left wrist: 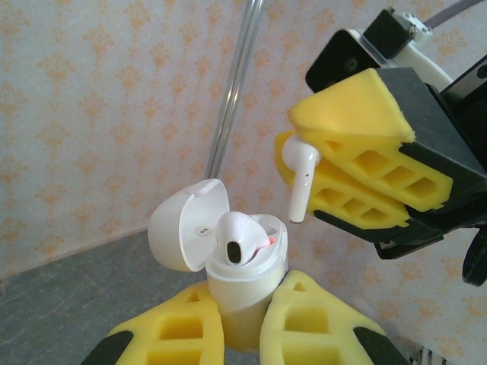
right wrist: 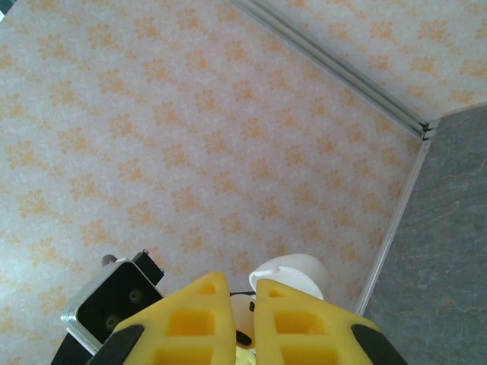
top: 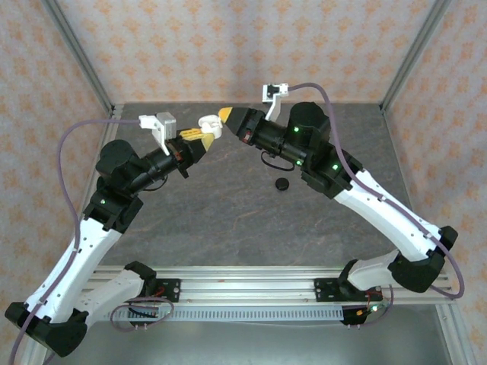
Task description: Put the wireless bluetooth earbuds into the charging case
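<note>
The table (top: 228,213) was grey and mostly bare. Both arms were lifted up over its far end, and their tips came close together in the air.

The left hand (left wrist: 247,293) was squeezed shut around the bottom of the white case (left wrist: 247,281). It held the case standing up, with the top open. The right hand (left wrist: 295,141) was closed tight too. It pinched a white earbud by its round head, so the stem hung down.

The lid (left wrist: 183,228) of the case was flipped back to the left. One white bud (left wrist: 242,237) sat in the case, in the slot near the lid. The held bud (left wrist: 300,171) hung just above the case and a little to the right, not touching it. The slot under it looked free.

A small black thing (top: 283,183) lay on the table, well away from both hands. It was too small to tell what it was.

So the job looked about half done for the white pair. One bud was in. The other one had to come down a bit and to the left, stem first, into the free slot. The right hand would then need to let go. If there were black buds, they had not been put away, as far as could be seen.
</note>
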